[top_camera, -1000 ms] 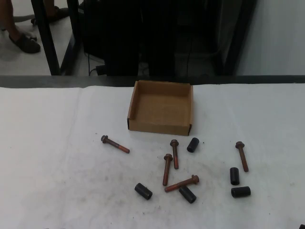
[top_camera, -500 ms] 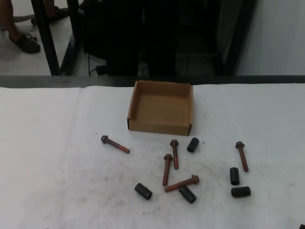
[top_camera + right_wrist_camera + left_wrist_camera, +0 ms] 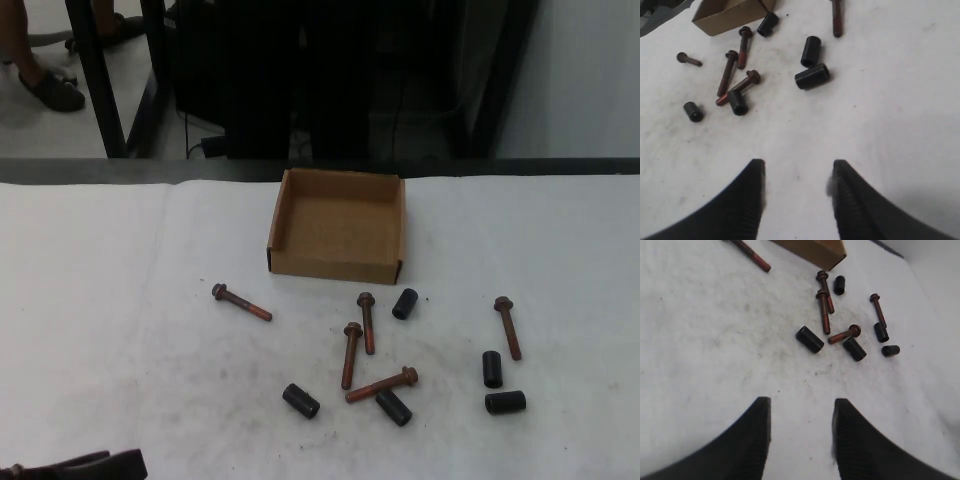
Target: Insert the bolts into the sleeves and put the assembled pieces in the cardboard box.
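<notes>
Ahead, bolts (image 3: 366, 322) and sleeves (image 3: 300, 400) litter the bench (image 3: 90, 300) near the box (image 3: 335, 263).

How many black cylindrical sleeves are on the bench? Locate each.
5. Black cylindrical sleeve by the brown cardboard box; left sleeve alone; middle sleeve beside a rusty metal bolt; far right sleeve and near right sleeve close together. None appears hidden.

Matt brown cardboard box (image 3: 335, 265), rusty-looking metal bolts (image 3: 349, 356), matt black sleeves (image 3: 300, 401), smudged white bench cover (image 3: 90, 300)
</notes>
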Available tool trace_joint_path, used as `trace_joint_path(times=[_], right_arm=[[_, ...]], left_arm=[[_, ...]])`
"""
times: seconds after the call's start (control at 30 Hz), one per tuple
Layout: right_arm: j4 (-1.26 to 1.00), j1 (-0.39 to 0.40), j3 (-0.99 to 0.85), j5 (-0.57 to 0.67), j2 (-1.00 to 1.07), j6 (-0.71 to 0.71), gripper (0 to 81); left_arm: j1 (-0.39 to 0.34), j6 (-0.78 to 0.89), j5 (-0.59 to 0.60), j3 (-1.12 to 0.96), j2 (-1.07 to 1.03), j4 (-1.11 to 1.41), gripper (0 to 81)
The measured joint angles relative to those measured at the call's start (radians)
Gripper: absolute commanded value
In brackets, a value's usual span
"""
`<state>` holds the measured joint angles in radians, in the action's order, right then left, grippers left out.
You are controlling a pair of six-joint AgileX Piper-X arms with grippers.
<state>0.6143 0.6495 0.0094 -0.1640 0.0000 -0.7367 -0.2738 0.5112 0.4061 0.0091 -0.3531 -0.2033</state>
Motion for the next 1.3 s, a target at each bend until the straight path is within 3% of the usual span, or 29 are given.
trace_joint_path(times=[0.2, 0.43, 0.63, 0.83, 1.1, 1.3], right_arm=[[-0.004, 0.000, -0.024, 0.045, 0.008, -0.006, 31.2], [-0.041, 0.000, -0.154, 0.064, 0.227, -0.005, 31.2], [-0.059, 0.000, -0.331, 0.130, 0.619, 0.124, 31.2], [-0.069, 0.000, -0.480, 0.155, 0.916, 0.132, 31.2], [-0.071, 0.000, -0.622, 0.152, 1.207, -0.074, 31.2], [-0.073, 0.000, -0.674, 0.135, 1.324, -0.345, 31.2]], left_arm=[[0.000, 0.036, 0.000, 0.000, 0.000, 0.011, 38.4], [0.000, 0.036, -0.031, -0.002, 0.000, 0.018, 38.4], [0.000, 0.044, -0.034, -0.002, 0.000, 0.021, 38.4], [0.000, 0.050, -0.038, -0.004, 0.000, 0.025, 38.4], [0.000, 0.050, -0.038, -0.004, 0.000, 0.084, 38.4], [0.000, 0.050, -0.038, -0.004, 0.000, 0.156, 38.4]])
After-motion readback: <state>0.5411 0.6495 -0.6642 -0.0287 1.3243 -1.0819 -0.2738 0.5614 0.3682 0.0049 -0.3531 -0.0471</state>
